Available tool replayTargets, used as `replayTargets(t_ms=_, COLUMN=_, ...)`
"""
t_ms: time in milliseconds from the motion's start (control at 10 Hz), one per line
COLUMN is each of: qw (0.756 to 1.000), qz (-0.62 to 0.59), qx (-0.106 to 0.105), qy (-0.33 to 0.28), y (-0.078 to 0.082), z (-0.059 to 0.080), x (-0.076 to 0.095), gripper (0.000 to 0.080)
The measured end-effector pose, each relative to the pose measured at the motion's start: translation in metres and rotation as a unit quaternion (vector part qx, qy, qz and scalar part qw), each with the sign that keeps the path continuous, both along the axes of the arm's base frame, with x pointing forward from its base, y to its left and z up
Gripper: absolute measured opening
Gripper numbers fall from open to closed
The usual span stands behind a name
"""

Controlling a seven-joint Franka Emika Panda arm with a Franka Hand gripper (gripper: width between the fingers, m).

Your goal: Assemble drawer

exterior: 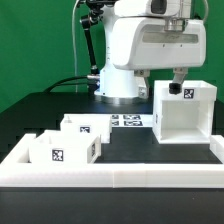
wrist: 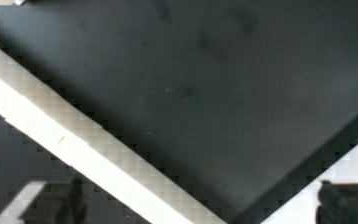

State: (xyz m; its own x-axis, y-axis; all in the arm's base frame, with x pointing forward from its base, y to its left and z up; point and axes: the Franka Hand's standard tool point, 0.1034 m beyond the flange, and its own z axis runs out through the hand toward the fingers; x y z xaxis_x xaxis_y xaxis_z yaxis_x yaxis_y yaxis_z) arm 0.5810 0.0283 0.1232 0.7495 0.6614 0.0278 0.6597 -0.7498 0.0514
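A: Where are we in building the drawer?

B: We think we are at the picking-up step. Our gripper [exterior: 177,88] hangs in front of the big white box [exterior: 186,120], on the right side of the table [exterior: 40,108]. The near small part [exterior: 62,150] and the far small part [exterior: 86,127] sit on the left, well apart from the box. The white fence [exterior: 110,177] runs along the near edge.

A: Are we holding anything?

B: No. In the wrist view our fingertips [wrist: 345,197] stand far apart. Only black table and a white strip [wrist: 60,135] show between them. So the tool looks wide and empty.

A: What must we do next?

B: We guess we first move over to the box, then go straight down, so one finger lands on each side of the box's top wall. Then we squeeze. If we come down crooked, we could bump the box and push it away.

A: What does the outside view show that the wrist view cannot?

B: It shows the box, both small parts and the marker board [exterior: 128,121] in the middle. The wrist view shows none of those whole. But both views show the gap between our fingers. In the outside view they are plainly wide apart. We cannot tell what the white strip belongs to.
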Motion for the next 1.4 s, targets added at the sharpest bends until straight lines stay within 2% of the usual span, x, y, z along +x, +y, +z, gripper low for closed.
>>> replayTargets(t_ms=500, qw=1.0, qz=-0.006, qx=-0.004, qy=0.0, y=0.0, z=-0.001, x=0.0, gripper=0.065)
replayTargets(t_ms=700, qw=0.998, qz=-0.067, qx=0.0, qy=-0.002, y=0.002, z=0.001, x=-0.006, gripper=0.065)
replayTargets(t_ms=800, qw=0.991, qz=-0.13, qx=0.005, qy=0.003, y=0.008, z=0.002, x=-0.017, gripper=0.065)
replayTargets(t_ms=900, qw=0.975, qz=-0.22, qx=0.018, qy=0.013, y=0.016, z=0.001, x=-0.025, gripper=0.065)
replayTargets(t_ms=1000, qw=0.965, qz=-0.26, qx=0.025, qy=0.017, y=0.022, z=0.001, x=-0.026, gripper=0.065)
replayTargets(t_ms=1400, qw=0.938, qz=-0.344, qx=0.032, qy=0.019, y=0.025, z=0.001, x=-0.028, gripper=0.065)
